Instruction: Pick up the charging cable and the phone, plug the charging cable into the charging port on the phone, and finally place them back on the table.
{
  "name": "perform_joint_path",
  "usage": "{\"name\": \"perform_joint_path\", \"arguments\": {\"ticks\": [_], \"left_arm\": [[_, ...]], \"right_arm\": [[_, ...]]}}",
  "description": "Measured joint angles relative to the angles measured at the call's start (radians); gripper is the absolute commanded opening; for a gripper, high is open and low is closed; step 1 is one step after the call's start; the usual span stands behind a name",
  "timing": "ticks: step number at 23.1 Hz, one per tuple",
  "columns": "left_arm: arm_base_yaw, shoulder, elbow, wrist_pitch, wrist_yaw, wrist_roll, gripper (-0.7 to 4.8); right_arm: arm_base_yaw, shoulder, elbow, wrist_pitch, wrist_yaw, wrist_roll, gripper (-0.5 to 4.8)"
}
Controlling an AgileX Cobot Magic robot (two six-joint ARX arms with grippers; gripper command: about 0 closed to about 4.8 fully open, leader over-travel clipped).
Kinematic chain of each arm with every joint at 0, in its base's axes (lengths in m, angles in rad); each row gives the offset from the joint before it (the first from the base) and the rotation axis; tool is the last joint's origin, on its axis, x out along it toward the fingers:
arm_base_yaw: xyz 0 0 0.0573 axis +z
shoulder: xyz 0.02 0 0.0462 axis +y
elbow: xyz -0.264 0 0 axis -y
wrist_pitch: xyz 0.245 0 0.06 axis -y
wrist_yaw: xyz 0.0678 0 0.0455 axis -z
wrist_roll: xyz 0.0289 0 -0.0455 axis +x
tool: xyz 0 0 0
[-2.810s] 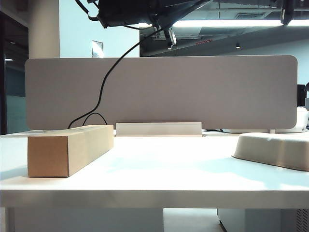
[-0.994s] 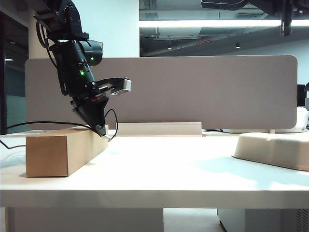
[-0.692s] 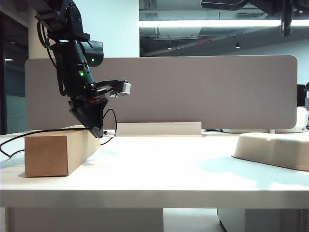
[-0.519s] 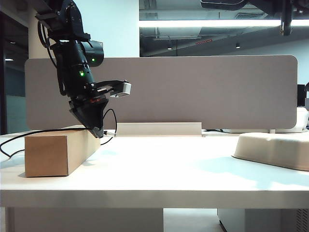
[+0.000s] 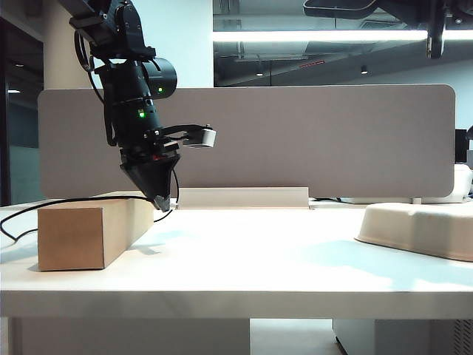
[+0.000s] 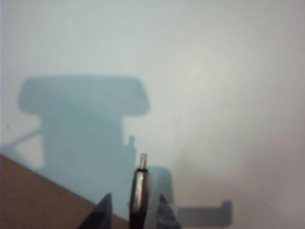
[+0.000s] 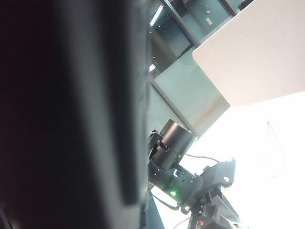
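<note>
Okay, the left hand [image 6: 133,212] sits low by the far end of the cardboard box [image 5: 89,229], just above the surface [image 5: 259,251]. Its jaws are partly open. The charging cable [image 6: 139,188] has its plug standing between the fingertips [image 6: 102,212], silvery tip pointing out. There is a visible gap on one side, so it looks loosely cradled, not pinched.

The cord trails back over the box top and off to the left. The right hand [image 5: 436,37] is high up at the top right, closed. Something dark and flat fills its wrist view, probably the phone, but it's too blurred to confirm. No phone shows on the surface.

Risks:
- With the jaws this slack, the plug could tip or slide out and land unplugged.
- The cord draped over the box could tug the plug askew, or shift the box, if the arm moves.
- The port would then be hard to line up.
</note>
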Motion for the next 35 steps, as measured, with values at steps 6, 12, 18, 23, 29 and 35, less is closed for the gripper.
{"name": "perform_joint_path", "arguments": {"ticks": [6, 12, 18, 23, 29, 35], "left_arm": [[-0.001, 0.0, 0.0, 0.002, -0.001, -0.003, 1.13], [-0.01, 0.0, 0.0, 0.028, -0.001, -0.064, 0.53], [-0.008, 0.0, 0.0, 0.008, -0.001, -0.068, 0.58], [-0.008, 0.0, 0.0, 0.003, -0.001, -0.068, 0.54], [-0.008, 0.0, 0.0, 0.003, 0.008, -0.068, -0.06], [-0.007, 0.0, 0.002, 0.003, 0.107, -0.111, -0.06]], "right_arm": [[0.0, 0.0, 0.0, 0.0, -0.001, 0.0, -0.02], [0.0, 0.0, 0.0, 0.0, -0.001, 0.0, -0.02], [0.0, 0.0, 0.0, 0.0, -0.001, 0.0, -0.02], [0.0, 0.0, 0.0, 0.0, -0.001, 0.0, -0.02], [0.0, 0.0, 0.0, 0.0, -0.001, 0.0, -0.02], [0.0, 0.0, 0.0, 0.0, -0.001, 0.0, -0.02]]}}
